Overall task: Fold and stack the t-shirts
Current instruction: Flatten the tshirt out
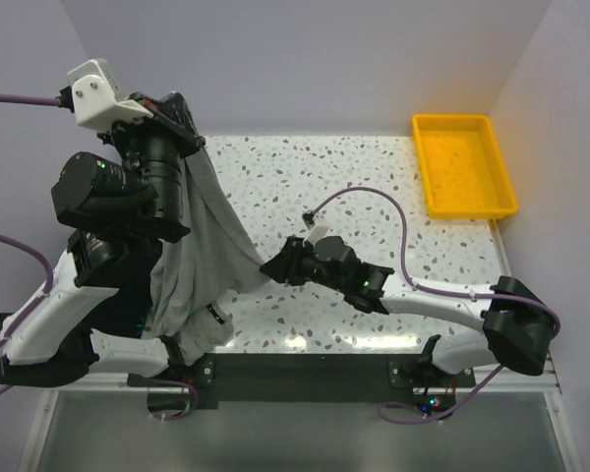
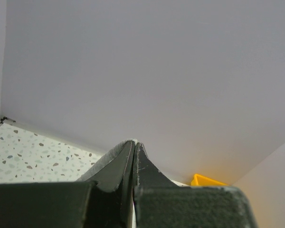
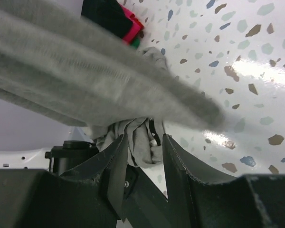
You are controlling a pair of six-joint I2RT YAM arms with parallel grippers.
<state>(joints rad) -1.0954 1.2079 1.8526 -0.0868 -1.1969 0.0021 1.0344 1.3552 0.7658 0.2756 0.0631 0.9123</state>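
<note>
The heather-grey t-shirt [image 1: 202,246] hangs from my left gripper [image 1: 192,138], which is raised high at the left and shut on its top edge. A strip of the shirt [image 2: 107,159] lies along the closed jaws [image 2: 134,142]. My right gripper [image 1: 273,267] points left at the shirt's right edge. Its jaws [image 3: 145,137] are apart, with a taut band of grey fabric [image 3: 85,80] crossing above them and bunched shirt showing beyond the gap. A folded black shirt [image 3: 109,14] with pink and green fabric under it lies on the table behind. It is hidden in the top view.
The yellow plastic tray [image 1: 428,167] stands at the table's back right and shows in the left wrist view [image 2: 204,180]. The left arm's base [image 3: 69,149] stands at the table's front edge. White walls close off the back and sides.
</note>
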